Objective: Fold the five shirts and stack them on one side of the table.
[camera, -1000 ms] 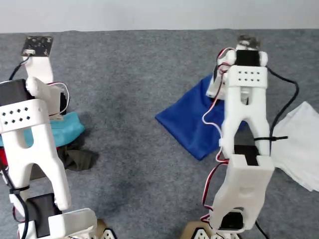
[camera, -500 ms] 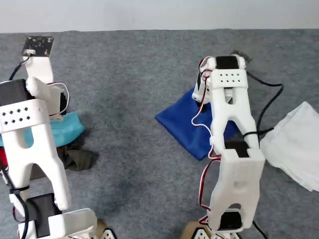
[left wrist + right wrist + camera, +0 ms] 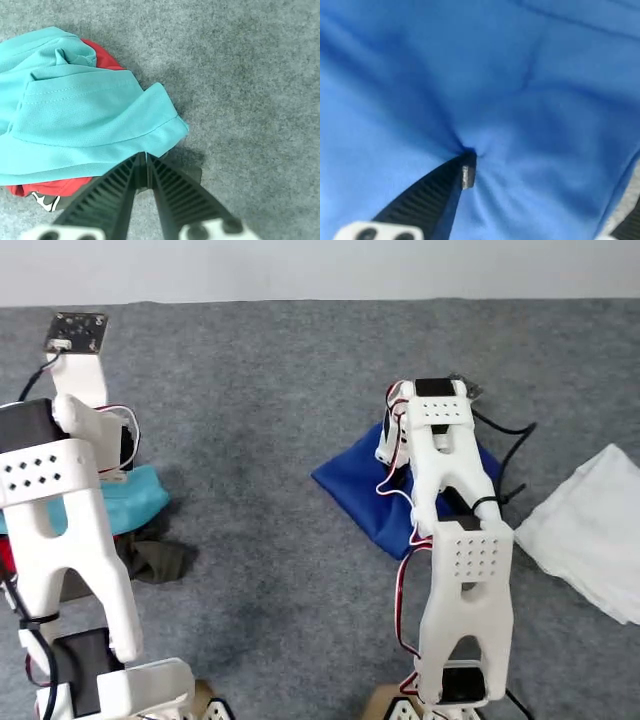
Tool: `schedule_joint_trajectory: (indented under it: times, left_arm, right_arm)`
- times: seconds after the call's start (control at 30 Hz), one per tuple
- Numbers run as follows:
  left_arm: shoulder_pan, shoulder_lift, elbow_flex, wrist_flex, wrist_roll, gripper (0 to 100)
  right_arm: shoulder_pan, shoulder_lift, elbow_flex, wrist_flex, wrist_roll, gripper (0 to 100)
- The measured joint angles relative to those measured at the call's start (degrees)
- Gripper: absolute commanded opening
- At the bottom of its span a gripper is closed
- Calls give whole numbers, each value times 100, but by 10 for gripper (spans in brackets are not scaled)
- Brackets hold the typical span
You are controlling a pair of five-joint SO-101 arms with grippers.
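Note:
A blue shirt (image 3: 355,490) lies right of the table's middle, and my right arm (image 3: 445,455) stands over its far part. In the right wrist view the blue shirt (image 3: 545,75) puckers around my right gripper (image 3: 468,167), which is wide open with one fingertip pressed into the cloth; its second finger is at the picture's right edge. On the left lies a pile with a teal shirt (image 3: 135,498) on top. My left gripper (image 3: 146,159) hovers shut and holding nothing just above the near edge of the teal shirt (image 3: 75,120). A red shirt (image 3: 102,56) peeks out from under it.
A white shirt (image 3: 590,530) lies crumpled at the right edge. A dark shirt (image 3: 160,558) sticks out from under the left pile. A small black board on a white post (image 3: 75,335) stands at the far left. Bare grey carpet (image 3: 250,390) spans the middle and far side.
My right arm has come down onto the blue shirt, which has stayed in place. The left arm has kept still.

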Motion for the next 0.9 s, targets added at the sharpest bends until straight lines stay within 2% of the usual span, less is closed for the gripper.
schedule_joint_trajectory:
  times: [0.1,0.47,0.73,0.9]
  left_arm:
    - [0,0,0,0,-18,6]
    - [0,0,0,0,-18,6]
    - [0,0,0,0,-18,6]
    - [0,0,0,0,-18,6]
  right_arm:
    - [-9,9,-53,35,88,412]
    - [-18,26,-70,79,510,20]
    - [167,-35,-158,378,1442,10]
    - [396,-396,-97,659,2532,10]
